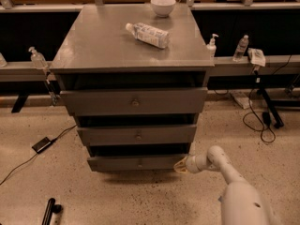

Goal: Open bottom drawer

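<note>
Hand (182,165) sits low, just above the floor, at the right end of the bottom drawer (117,163). It is touching or just beside the front's right edge, can't tell which. The hand is pressed together. The arm comes in from lower right.

The bottom drawer is the slimmest of 3 grey fronts, lowest in the cabinet (93,50), under the middle drawer (108,136) and top drawer (93,102). Its small round knob (139,163) is at the front's centre, well left of the hand. The drawer looks shut or barely out, so the step in hand is probably getting purchase before the pull.

To do it well:
1. Hook the right edge or move left to the knob, but get a firm hold first.
2. Pull straight out toward the camera, level with the floor. A pull from 1 end may skew the drawer and jam it.
3. Stay below the middle drawer and don't drag on the floor.

A bottle (151,34) lies on its side on the worktop near a bowl (163,5). Jerking the cabinet could set the bottle rolling, so keep the pull slow.
</note>
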`<state>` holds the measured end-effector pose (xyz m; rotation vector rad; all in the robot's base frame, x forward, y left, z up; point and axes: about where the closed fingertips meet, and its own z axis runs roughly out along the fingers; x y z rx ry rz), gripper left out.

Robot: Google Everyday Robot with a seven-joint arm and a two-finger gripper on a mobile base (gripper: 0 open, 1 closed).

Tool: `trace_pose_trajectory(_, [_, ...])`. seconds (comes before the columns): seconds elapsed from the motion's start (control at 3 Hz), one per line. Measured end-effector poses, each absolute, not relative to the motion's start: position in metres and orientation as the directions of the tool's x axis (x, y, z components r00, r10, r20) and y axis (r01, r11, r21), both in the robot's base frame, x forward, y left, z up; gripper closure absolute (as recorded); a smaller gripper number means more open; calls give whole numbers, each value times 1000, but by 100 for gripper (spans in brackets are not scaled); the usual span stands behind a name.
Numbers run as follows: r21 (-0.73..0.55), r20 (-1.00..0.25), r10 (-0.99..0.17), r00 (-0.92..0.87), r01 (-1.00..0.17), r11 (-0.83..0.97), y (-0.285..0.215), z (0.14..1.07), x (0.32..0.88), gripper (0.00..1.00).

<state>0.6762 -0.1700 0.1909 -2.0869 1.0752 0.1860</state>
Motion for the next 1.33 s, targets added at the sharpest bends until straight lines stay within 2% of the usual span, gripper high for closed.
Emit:
trace_pose_trajectory(0.33, [-600, -363, -734, 574, -747, -288, -182, 206, 676, 100])
trace_pose_trajectory(0.67, [-614, -329, -754, 569, -736, -287, -163, 200, 668, 100])
trace_pose_trajectory(1.0, [-611, -341, -750, 567, -740, -281, -153, 193, 665, 83])
trace_pose_trajectory(1.33, [-605, -358, -747, 561, -748, -272, -157, 195, 667, 60])
